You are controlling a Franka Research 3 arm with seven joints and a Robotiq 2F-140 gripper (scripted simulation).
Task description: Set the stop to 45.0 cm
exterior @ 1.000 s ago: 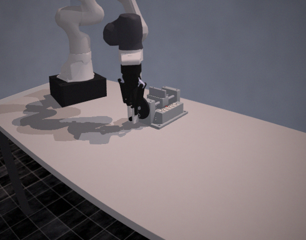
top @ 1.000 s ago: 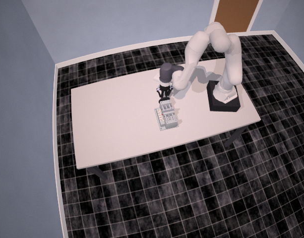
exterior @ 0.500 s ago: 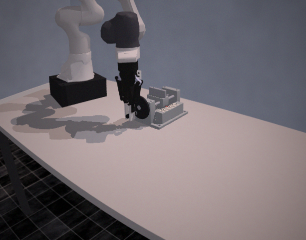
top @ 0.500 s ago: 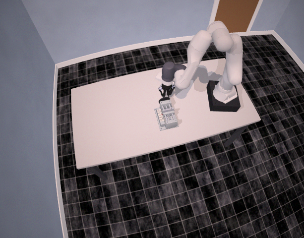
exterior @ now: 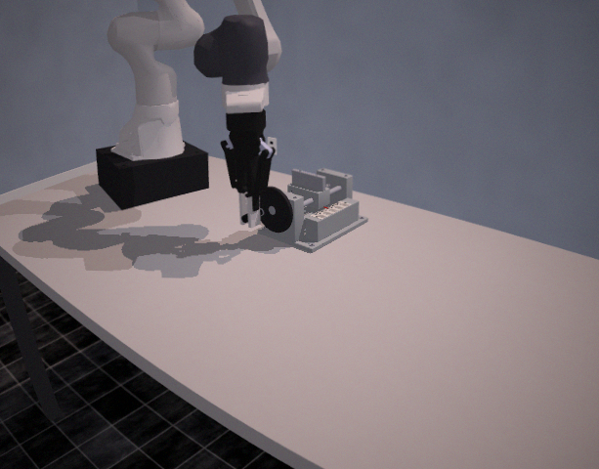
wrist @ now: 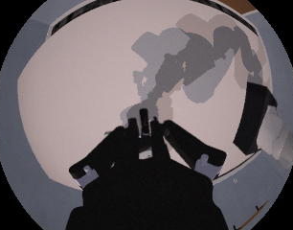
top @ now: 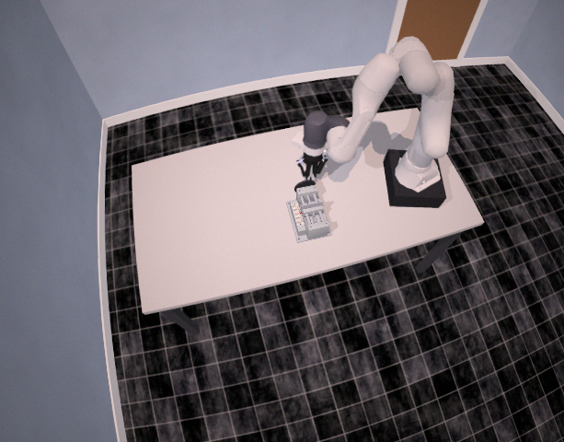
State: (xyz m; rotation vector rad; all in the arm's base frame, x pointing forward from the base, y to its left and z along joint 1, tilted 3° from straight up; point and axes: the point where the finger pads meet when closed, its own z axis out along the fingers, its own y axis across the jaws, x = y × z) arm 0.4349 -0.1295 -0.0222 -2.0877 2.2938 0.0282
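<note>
Room: blue-grey walls (top: pixel 201 47) (exterior: pixel 441 110), dark tiled floor (top: pixel 319 343) (exterior: pixel 122 399).
Table: pale top (top: pixel 201 228) (exterior: pixel 415 313) (wrist: pixel 79 96) under everything, arm shadows left of the handwheel.
Black base block (top: pixel 415 198) (exterior: pixel 165 176) (wrist: pixel 252 115): back left of the handwheel, well apart, carrying the white arm (top: pixel 436 114) (exterior: pixel 155 83).
Gripper (top: pixel 313 179) (exterior: pixel 249 217) (wrist: pixel 144 116): just left of the handwheel, pointing down, fingers nearly together, pinching its dark handle (exterior: pixel 245 218) (wrist: pixel 145 120).
Handwheel (top: pixel 304 183) (exterior: pixel 278 195): upright on the near end of the grey fixture (top: pixel 318 230) (exterior: pixel 334 227).
Stop (top: pixel 312 208) (exterior: pixel 308 180): right of the handwheel, between end blocks.
Scale (top: pixel 297 215) (exterior: pixel 335 210): also right, beside the stop, red mark visible, numbers too small to read.
</note>
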